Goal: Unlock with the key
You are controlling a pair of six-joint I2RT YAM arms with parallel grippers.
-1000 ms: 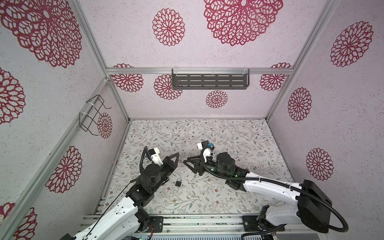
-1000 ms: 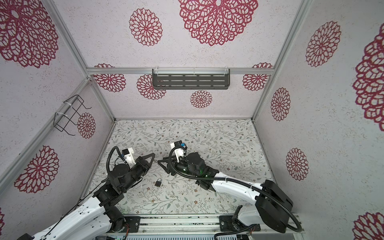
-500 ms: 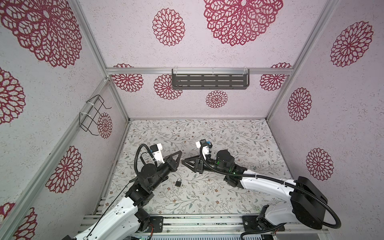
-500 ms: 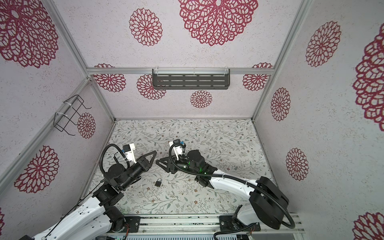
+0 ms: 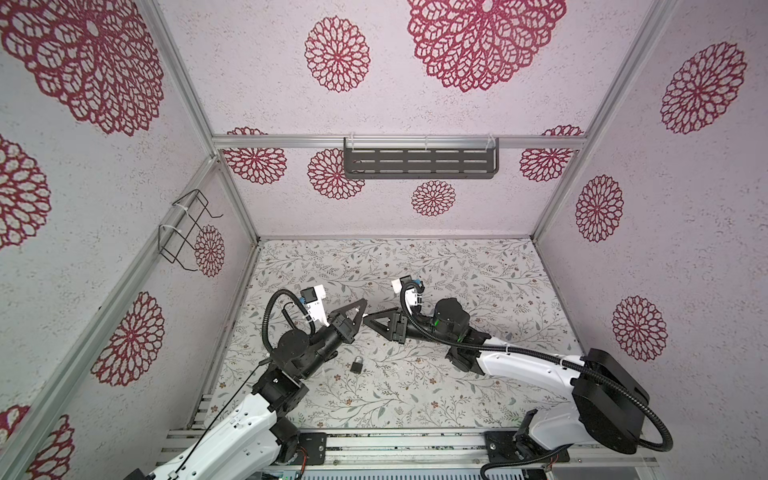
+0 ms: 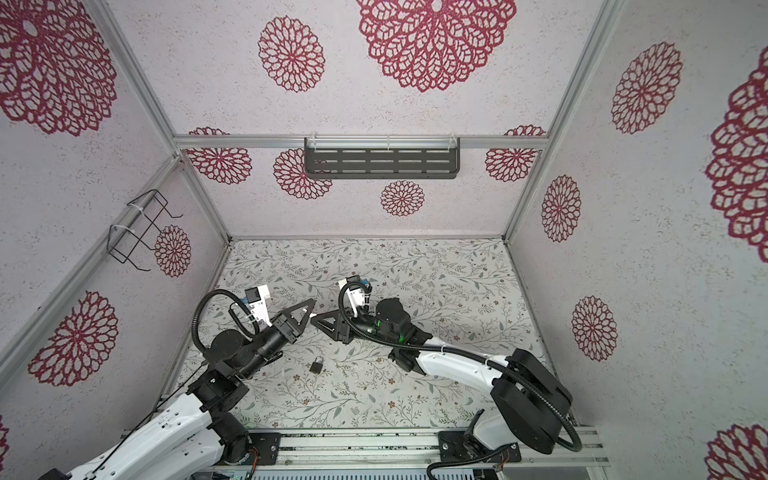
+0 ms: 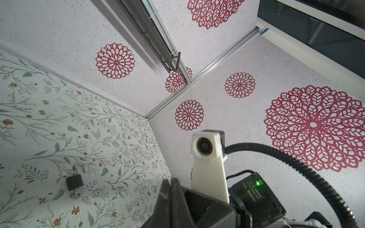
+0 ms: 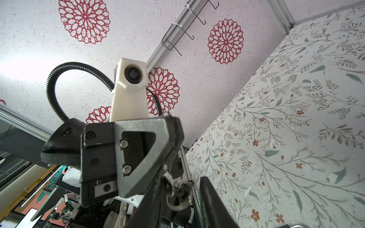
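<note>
A small black padlock [image 5: 356, 365] [image 6: 316, 366] with a silver shackle lies on the floral table, nearer the front than both grippers. In the left wrist view the padlock [image 7: 74, 181] has a small silver piece with a ring at its base. My left gripper [image 5: 362, 303] [image 6: 310, 303] [image 7: 171, 180] is shut, and in the right wrist view a silver key [image 8: 166, 173] with its ring [image 8: 178, 199] hangs from its tip. My right gripper [image 5: 368, 322] [image 6: 315, 318] [image 8: 182, 184] faces it tip to tip. It is open, with the ring between its fingers.
A dark slotted shelf [image 5: 420, 163] hangs on the back wall and a wire rack [image 5: 185, 230] on the left wall. The table [image 5: 478, 270] stretches back and right behind the arms. The metal rail [image 5: 395, 442] runs along the front edge.
My left gripper has lifted and reached right until its tip meets the right gripper's. The right gripper's fingers have drawn closer together. The padlock has not moved.
</note>
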